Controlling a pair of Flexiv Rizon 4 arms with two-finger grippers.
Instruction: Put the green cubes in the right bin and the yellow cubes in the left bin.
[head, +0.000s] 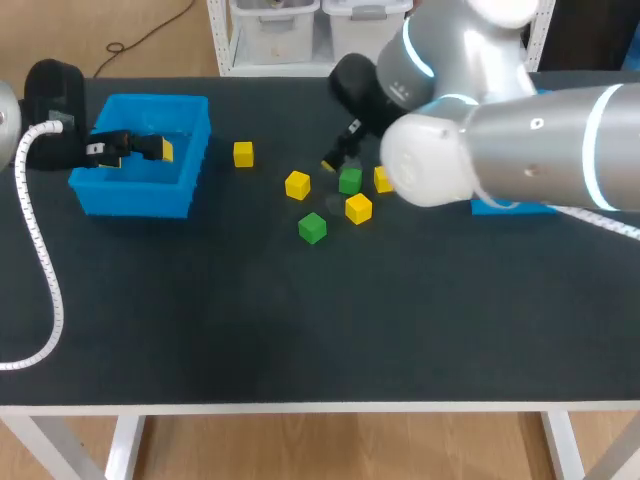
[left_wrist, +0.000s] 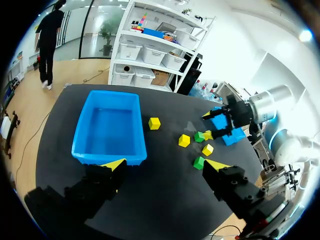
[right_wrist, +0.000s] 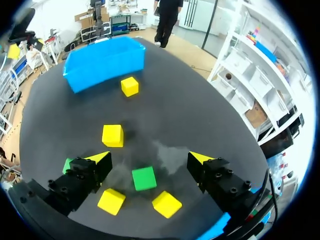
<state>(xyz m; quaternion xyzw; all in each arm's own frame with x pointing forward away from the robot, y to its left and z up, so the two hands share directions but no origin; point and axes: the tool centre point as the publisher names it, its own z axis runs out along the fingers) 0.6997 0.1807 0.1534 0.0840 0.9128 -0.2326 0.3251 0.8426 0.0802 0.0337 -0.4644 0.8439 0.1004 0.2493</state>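
Two green cubes: the target green cube (right_wrist: 144, 178) sits on the black table (head: 300, 330) below the gap between my right gripper's fingers. The spare green cube (head: 312, 228) lies a little nearer me, apart from the others.
Handling: I judge it a small, rigid, light block with flat faces. It should neither crush nor sag, but it may skid on the mat if one finger lands first.
Hold: I would pinch two opposite flat faces, centred, with the fingers squared to them and not across a corner.
Yellow cubes: the lone yellow cube (head: 243, 153) rests near the left bin. Three more crowd the target, at (head: 297, 185), (head: 383, 180) and (head: 358, 208), and all are close enough for a finger to knock on the way down.
Right gripper (right_wrist: 150, 157): fingers spread wide, touching nothing, hovering above the target.
Left gripper (left_wrist: 166, 164): fingers apart and empty, held over the left bin (head: 190, 190).
Right bin (head: 510, 207): only a blue edge shows behind my right arm, so I cannot tell what it holds.
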